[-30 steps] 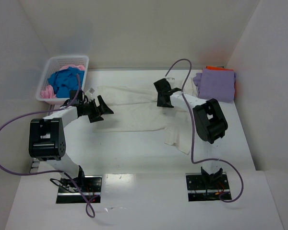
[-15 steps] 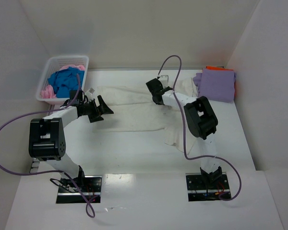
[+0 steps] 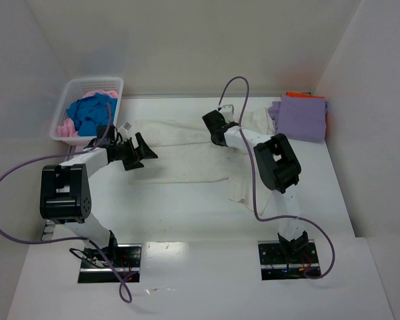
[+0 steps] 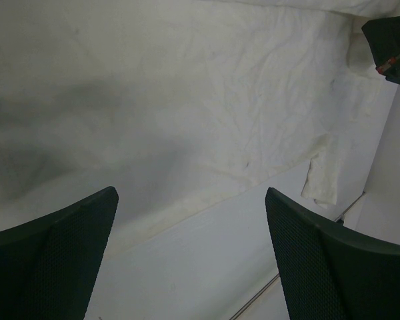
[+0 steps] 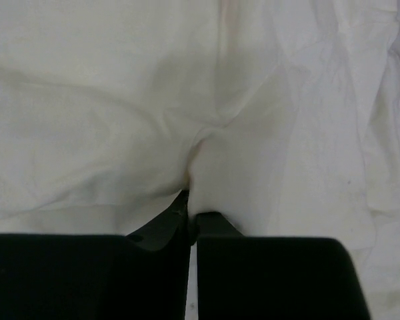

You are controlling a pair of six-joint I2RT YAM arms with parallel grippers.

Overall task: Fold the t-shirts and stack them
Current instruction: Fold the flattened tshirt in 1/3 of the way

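- At the far left, a white lattice basket (image 3: 72, 89) is sitting against the left wall. It is holding a crumpled blue shirt (image 3: 90, 113) with a pink shirt (image 3: 67, 128) bunched at its near side.
- Just right of the basket, the left gripper (image 3: 145, 148) is hovering over the left end of the cream-white shirt (image 3: 187, 160). In the left wrist view its fingers (image 4: 67, 247) are spread wide apart, with nothing between them and only cloth and table below.
- The cream-white shirt is lying flat and wrinkled across the middle of the table (image 3: 187, 217). Its long axis is running left to right, from near the basket to beside the folded pile on the right.
- A sleeve is sticking out toward the near edge at the shirt's right end, so the shoulder end seems to be pointing right.
- Right of centre, the right gripper (image 3: 212, 128) is reaching onto the right part of that shirt. In the right wrist view its fingers (image 5: 87, 273) are pressed together, pinching a small raised fold of the cream cloth.
- At the far right, a folded lavender-purple shirt (image 3: 300, 119) is resting by the right wall. It is lying on top of an orange shirt (image 3: 304, 95), of which only the far edge is showing.
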